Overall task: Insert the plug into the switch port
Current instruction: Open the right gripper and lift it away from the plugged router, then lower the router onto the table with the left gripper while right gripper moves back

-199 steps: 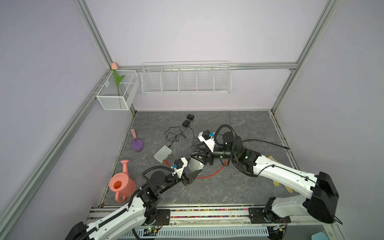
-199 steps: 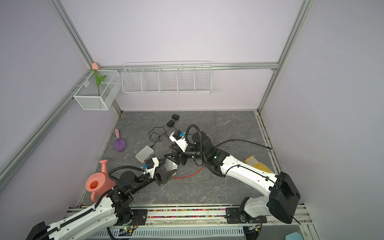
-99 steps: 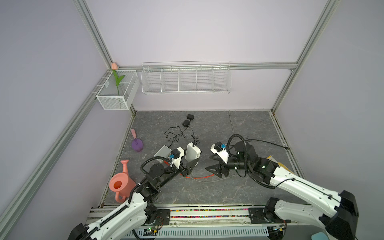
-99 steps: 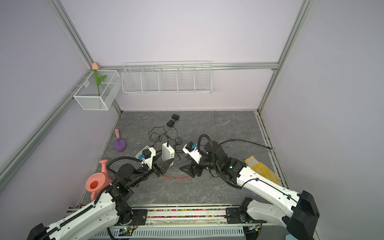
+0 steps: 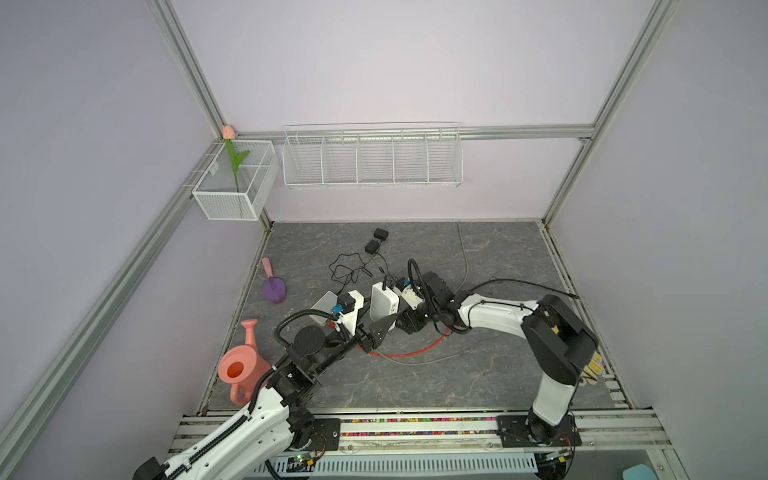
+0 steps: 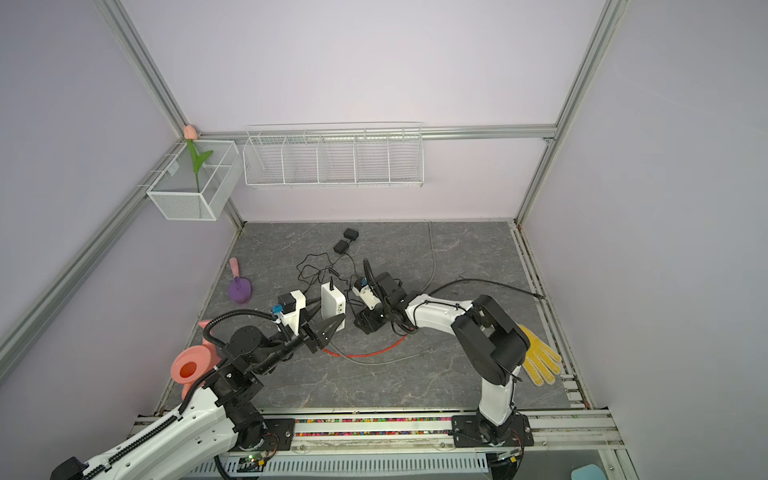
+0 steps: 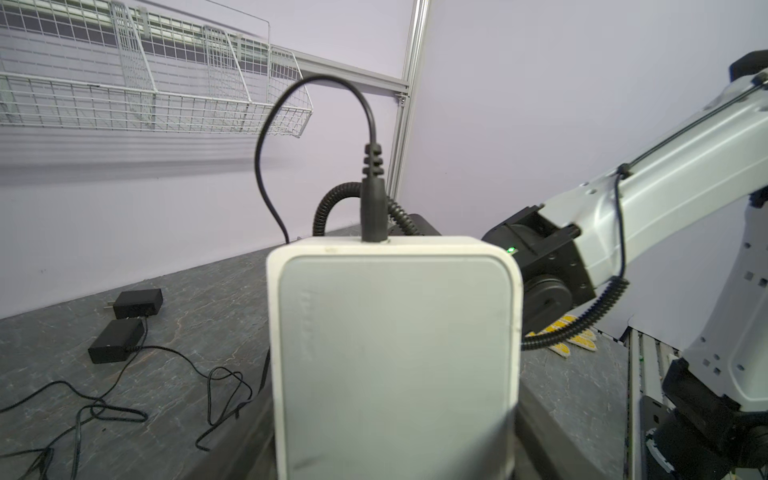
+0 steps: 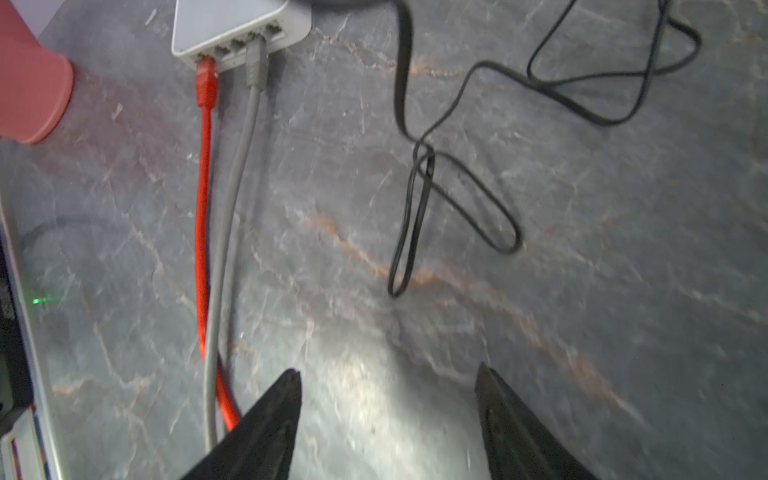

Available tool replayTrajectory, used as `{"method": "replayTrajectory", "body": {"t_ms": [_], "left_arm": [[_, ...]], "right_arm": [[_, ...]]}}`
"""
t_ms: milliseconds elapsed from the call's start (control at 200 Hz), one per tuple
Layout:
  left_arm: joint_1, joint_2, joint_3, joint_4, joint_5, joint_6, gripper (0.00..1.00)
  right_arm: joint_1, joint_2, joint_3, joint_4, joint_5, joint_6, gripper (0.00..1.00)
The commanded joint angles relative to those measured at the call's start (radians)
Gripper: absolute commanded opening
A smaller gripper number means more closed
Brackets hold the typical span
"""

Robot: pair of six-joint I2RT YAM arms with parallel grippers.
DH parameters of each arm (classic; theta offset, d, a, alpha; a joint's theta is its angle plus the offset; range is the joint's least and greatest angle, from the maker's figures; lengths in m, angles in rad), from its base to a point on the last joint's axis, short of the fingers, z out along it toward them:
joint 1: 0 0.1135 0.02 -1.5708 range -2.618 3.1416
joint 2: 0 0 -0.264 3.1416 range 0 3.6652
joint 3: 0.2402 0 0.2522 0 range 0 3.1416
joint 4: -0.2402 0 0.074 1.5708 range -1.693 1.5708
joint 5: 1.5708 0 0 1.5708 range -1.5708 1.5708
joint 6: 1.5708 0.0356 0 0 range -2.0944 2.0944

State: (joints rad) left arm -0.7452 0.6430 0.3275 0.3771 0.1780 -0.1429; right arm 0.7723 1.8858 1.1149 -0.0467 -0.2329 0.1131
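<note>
Left gripper (image 6: 325,319), lower centre of a top view: the jaws are set wide and closed on the sides of the white switch (image 7: 395,353), holding it upright. In the left wrist view its casing fills the lower middle of the frame. Its lower edge is clear of the mat (image 8: 582,249). The black plug (image 7: 372,208) stands in the port on the switch's top edge, centre of that frame, with its collar down against the casing and no gap you can make out. Its cord (image 7: 266,174) arcs up and over to the left. Judgement: insertion looks done, or very nearly, but these views do not confirm full seating. Right gripper (image 8: 386,374), just right of the switch in both top views: the jaws are wide apart with nothing between the fingers (image 8: 266,432). It points at bare mat and touches neither plug nor switch. Upper left of the right wrist frame: a second switch (image 8: 241,25) lies flat on the mat, with a red cable (image 8: 203,208) and a grey cable (image 8: 226,187) plugged into its front ports. It is not the one in hand. Higher in the top views, the cord appears to run in loose loops to two black adapters (image 5: 381,234) near the back wall. Left for you, as it reads: check the seat, set the held switch down, release.
</note>
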Motion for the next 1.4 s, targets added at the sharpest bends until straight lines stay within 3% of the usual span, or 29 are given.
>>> {"method": "replayTrajectory", "body": {"t_ms": [0, 195, 290, 340, 445, 555, 660, 795, 885, 950, 1175, 1280, 1400], "left_arm": [[0.004, -0.037, -0.015, 0.013, -0.019, -0.031, 0.0], [0.004, -0.079, -0.03, -0.008, -0.037, -0.04, 0.0], [0.004, -0.09, -0.046, -0.009, -0.055, -0.048, 0.0], [0.004, -0.091, -0.058, -0.001, -0.067, -0.053, 0.0], [0.004, -0.075, -0.062, -0.028, -0.102, -0.065, 0.0], [0.006, -0.006, -0.024, -0.092, -0.127, -0.07, 0.0], [0.006, 0.09, 0.031, -0.143, -0.135, -0.08, 0.0], [0.017, 0.253, 0.106, -0.178, -0.122, -0.083, 0.0], [0.036, 0.377, 0.175, -0.206, -0.107, -0.091, 0.0], [0.066, 0.477, 0.235, -0.241, -0.092, -0.109, 0.0], [0.161, 0.82, 0.476, -0.407, 0.002, -0.136, 0.0], [0.163, 0.915, 0.552, -0.459, -0.023, -0.111, 0.0], [0.165, 1.006, 0.622, -0.516, -0.046, -0.106, 0.0]], "right_arm": [[0.001, 0.078, 0.066, 0.057, 0.011, 0.034, 0.7], [-0.001, 0.216, 0.215, 0.01, 0.134, 0.045, 0.64], [-0.007, 0.272, 0.291, -0.04, 0.214, 0.046, 0.32], [-0.01, 0.298, 0.331, -0.069, 0.26, 0.046, 0.22], [-0.036, 0.345, 0.411, -0.116, 0.303, 0.043, 0.12], [-0.088, 0.39, 0.498, -0.14, 0.261, 0.056, 0.07], [-0.146, 0.425, 0.584, -0.156, 0.197, 0.079, 0.07], [-0.183, 0.5, 0.784, -0.273, 0.119, 0.025, 0.14], [-0.193, 0.535, 0.892, -0.36, 0.103, -0.005, 0.3], [-0.198, 0.535, 0.92, -0.408, 0.098, -0.013, 0.5], [-0.209, 0.36, 0.732, -0.438, 0.206, -0.037, 0.61], [-0.227, 0.257, 0.613, -0.442, 0.315, -0.053, 0.67], [-0.261, 0.148, 0.498, -0.447, 0.309, -0.054, 0.68]]}}
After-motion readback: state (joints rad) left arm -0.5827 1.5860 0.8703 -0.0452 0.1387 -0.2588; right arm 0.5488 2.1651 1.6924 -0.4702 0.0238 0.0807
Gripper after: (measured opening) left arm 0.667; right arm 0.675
